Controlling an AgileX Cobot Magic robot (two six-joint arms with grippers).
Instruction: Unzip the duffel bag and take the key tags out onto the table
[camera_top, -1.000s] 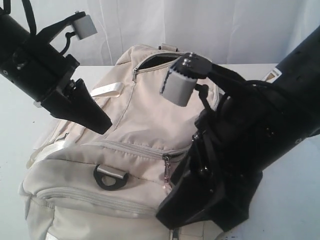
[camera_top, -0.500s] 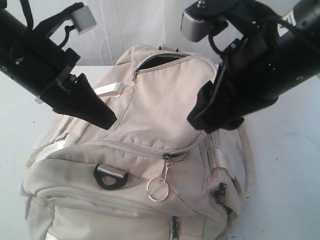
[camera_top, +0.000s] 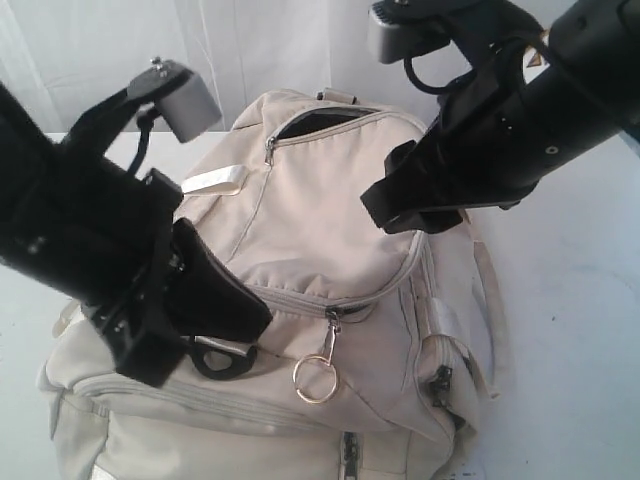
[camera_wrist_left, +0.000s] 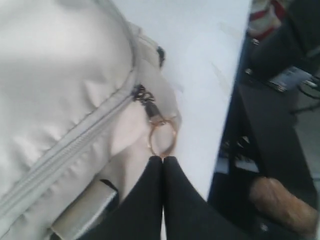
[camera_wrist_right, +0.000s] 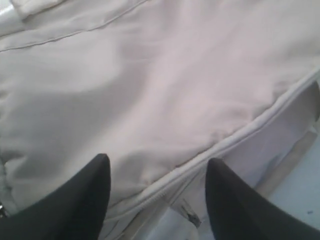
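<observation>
as it moved level, left end effector (camera_wrist_left: 162, 160) neared ring (camera_wrist_left: 150, 142).

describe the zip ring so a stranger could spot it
Find the cream duffel bag. On its near face a curved zip ends at a dark pull, where the ring hangs. It is thin, round and golden, unlike the chunky black D-ring beside it.
</observation>
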